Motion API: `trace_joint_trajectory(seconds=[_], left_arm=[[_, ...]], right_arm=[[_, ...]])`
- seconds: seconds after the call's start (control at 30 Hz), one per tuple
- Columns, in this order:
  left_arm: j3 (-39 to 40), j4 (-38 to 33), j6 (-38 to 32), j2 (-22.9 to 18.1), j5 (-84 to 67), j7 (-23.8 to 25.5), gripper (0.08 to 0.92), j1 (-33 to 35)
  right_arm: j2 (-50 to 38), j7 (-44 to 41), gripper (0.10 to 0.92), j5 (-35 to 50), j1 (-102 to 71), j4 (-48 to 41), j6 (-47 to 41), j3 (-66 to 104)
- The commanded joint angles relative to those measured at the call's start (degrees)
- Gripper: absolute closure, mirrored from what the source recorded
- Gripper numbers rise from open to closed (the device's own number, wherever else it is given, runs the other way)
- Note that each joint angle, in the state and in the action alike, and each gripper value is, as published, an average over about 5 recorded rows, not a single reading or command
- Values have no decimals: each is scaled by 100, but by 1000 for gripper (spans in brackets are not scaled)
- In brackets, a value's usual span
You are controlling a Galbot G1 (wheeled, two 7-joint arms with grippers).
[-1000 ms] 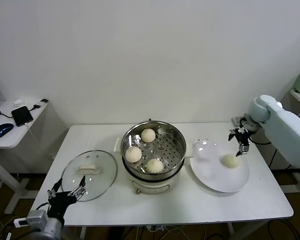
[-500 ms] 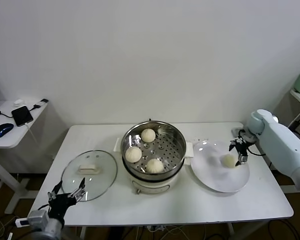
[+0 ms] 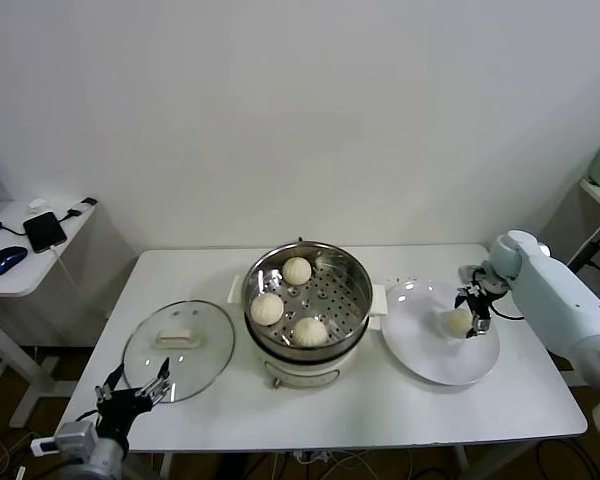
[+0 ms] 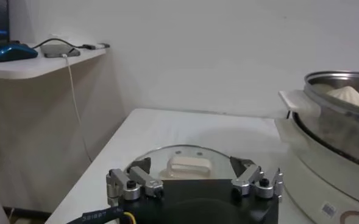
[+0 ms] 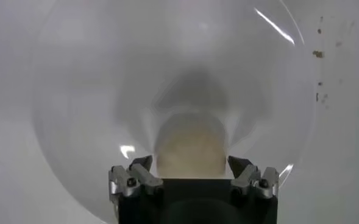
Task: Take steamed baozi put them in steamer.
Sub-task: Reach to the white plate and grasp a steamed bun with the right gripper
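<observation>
The steamer (image 3: 352, 262) stands mid-table with three baozi on its perforated tray: one at the back (image 3: 296, 270), one on the left (image 3: 266, 308), one at the front (image 3: 309, 331). Another baozi (image 3: 458, 321) (image 5: 190, 146) lies on the white plate (image 3: 430, 355). My right gripper (image 3: 474, 311) (image 5: 190, 165) is open and low over the plate, its fingers either side of this bun without closing on it. My left gripper (image 3: 132, 382) (image 4: 192, 170) is open at the table's front left edge, near the glass lid, holding nothing.
A round glass lid (image 3: 178, 349) (image 4: 184, 163) with a cream handle lies flat to the left of the steamer. A side table (image 3: 20, 262) at the far left carries a phone and a mouse. The wall runs close behind the table.
My right gripper has come down and inward from above the plate's far edge, and its fingers now straddle the bun on the plate. The left arm has stayed still.
</observation>
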Motion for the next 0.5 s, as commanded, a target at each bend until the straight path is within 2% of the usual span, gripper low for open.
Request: trace_joint_trajectory(seconds=[0.03, 0.23, 0.3, 0.5], left_arm=[[5, 24, -4, -79, 3, 4, 177, -6], [12, 24, -12, -77, 15, 14, 177, -7], [17, 25, -13, -77, 24, 14, 177, -11], [34, 45, -29, -78, 50, 11, 177, -22]], right_arm=[[77, 155, 202, -80, -61, -159, 44, 75], [78, 169, 208, -62, -85, -120, 17, 120], [64, 164, 232, -55, -88, -80, 3, 131], [-61, 57, 393, 67, -49, 153, -107, 107]])
